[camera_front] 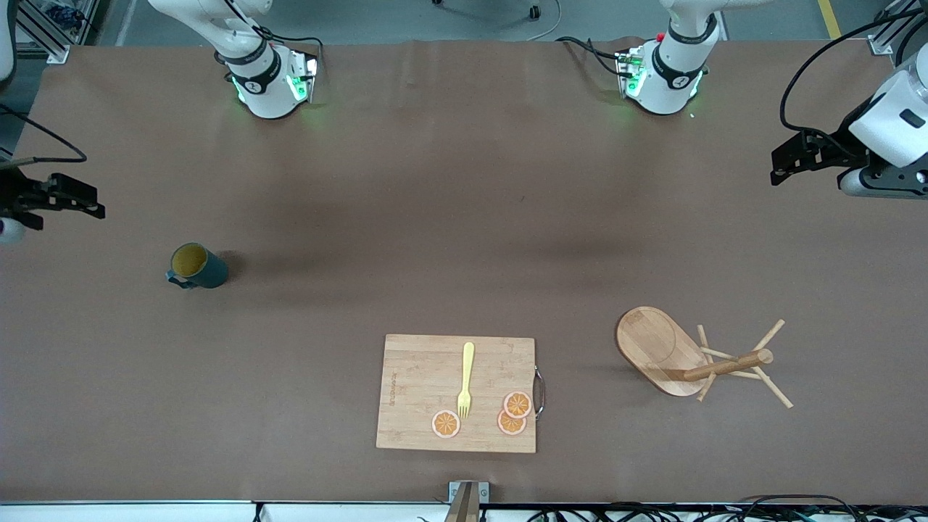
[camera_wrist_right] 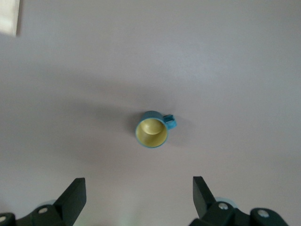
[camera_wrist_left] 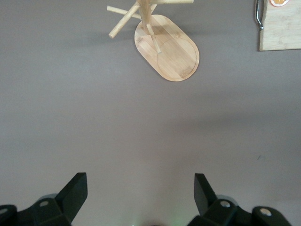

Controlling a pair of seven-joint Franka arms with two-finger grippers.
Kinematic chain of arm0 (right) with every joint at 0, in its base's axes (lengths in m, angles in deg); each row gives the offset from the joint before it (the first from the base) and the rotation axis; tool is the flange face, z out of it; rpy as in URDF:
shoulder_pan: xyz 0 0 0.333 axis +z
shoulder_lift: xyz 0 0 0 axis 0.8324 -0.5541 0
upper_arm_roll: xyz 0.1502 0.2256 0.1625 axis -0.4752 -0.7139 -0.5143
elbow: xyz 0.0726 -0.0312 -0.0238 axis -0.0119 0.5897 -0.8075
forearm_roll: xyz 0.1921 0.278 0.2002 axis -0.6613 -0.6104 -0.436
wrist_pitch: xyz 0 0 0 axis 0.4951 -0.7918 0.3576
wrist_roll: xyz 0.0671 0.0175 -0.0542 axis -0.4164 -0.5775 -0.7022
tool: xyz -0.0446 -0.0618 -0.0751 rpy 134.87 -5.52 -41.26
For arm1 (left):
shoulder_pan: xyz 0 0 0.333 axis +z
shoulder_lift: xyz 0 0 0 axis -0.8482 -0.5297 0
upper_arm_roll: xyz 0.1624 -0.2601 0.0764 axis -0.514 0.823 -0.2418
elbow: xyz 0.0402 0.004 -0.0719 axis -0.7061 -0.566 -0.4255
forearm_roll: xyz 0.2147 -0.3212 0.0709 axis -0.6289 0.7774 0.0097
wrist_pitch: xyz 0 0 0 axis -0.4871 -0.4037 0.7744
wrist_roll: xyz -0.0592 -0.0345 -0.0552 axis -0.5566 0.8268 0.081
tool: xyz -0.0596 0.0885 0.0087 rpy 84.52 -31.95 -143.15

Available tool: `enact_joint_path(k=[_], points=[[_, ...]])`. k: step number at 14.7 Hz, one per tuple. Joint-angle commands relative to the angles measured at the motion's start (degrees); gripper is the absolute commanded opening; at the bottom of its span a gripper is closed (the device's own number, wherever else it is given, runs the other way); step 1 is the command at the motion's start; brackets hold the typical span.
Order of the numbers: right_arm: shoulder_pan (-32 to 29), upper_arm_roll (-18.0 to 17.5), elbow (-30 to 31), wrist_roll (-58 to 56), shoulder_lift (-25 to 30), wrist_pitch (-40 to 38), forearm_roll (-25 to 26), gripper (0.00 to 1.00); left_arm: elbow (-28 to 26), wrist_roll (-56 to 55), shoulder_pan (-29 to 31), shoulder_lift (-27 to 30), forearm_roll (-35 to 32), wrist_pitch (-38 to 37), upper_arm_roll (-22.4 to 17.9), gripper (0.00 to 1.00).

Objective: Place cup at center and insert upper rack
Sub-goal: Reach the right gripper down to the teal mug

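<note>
Two grippers, fingers spread, empty: right gripper (camera_wrist_right: 136, 200) high over surface (camera_front: 435, 217), cup (camera_wrist_right: 152, 129) upright ahead between its fingers; left gripper (camera_wrist_left: 141, 197) faces upright upper rack (camera_wrist_left: 167, 47).

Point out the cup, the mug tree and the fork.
cup (camera_front: 199, 267): front view, on its dark outer wall just below the rim.
mug tree (camera_front: 656, 346): front view, on its oval base.
fork (camera_front: 466, 377): front view, on its yellow handle, lying on the cutting board.
</note>
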Motion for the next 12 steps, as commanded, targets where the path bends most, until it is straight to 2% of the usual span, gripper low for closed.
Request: enact_joint_path(k=[1,5,7,9,12], points=[[-2.5,-0.2,4.4,-13.8,-2.6,5.7,-0.8,1.0,1.2,0.8,0.1,0.3,-0.8,-1.2,0.0,1.0],[-4.1,-0.2,12.7,-26.4,-6.1,15.7,-0.8,1.0,1.6,0.7,0.1,0.6,-0.9,-1.3,-0.1,1.0],[-5.3,-0.3,17.3,-28.1,-7.2,20.6,-1.4,1.0,1.6,0.7,0.1,0.6,-0.9,-1.3,-0.1,1.0],[-5.4,-0.3,24.5,-32.0,-7.2,29.9,-1.9,1.0,1.6,0.6,0.0,0.4,-0.9,-1.3,0.0,1.0],[-5.2,-0.2,30.9,-35.0,-7.7,40.0,-1.8,0.99,1.6,0.5,0.0,0.1,-0.7,-1.3,0.0,1.0]])
